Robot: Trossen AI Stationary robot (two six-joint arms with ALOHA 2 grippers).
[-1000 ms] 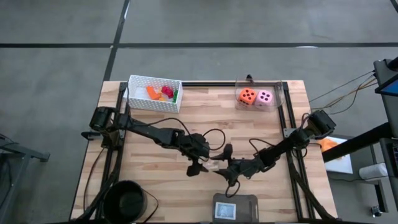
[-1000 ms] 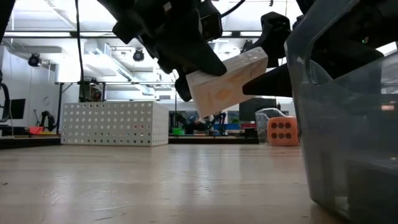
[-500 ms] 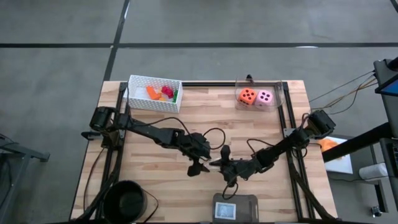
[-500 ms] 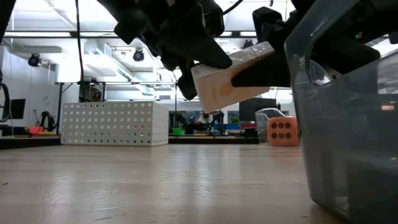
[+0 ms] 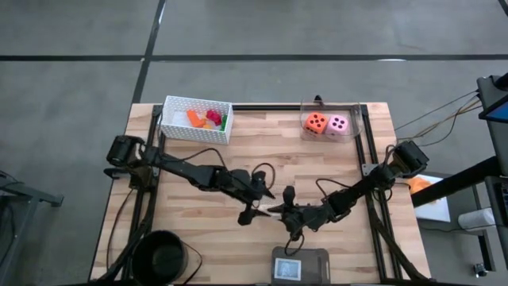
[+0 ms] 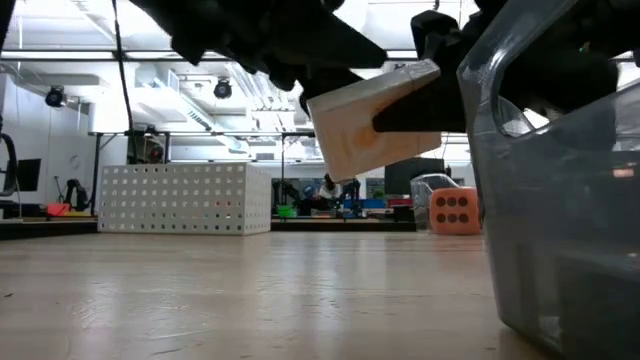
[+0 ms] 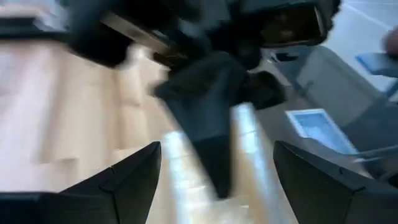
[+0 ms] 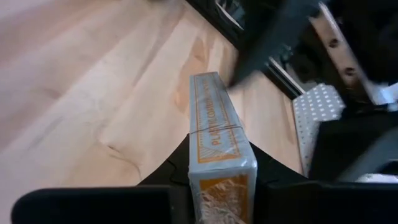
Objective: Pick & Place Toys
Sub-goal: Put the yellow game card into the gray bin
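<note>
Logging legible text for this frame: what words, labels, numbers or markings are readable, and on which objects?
On the peach card box, held in the right end effector: orange print along the narrow edge, seemingly starting "PLASTIC"; the rest is too blurred to read.
On the orange die and pink die: dots only, no writing.
Nothing else is readable.

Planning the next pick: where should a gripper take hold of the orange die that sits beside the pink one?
Come straight down and close on the orange die across its faces toward the table's far and near edges. The pink die sits close on one side and the clear tray wall runs near the other, likely leaving no finger room there.
</note>
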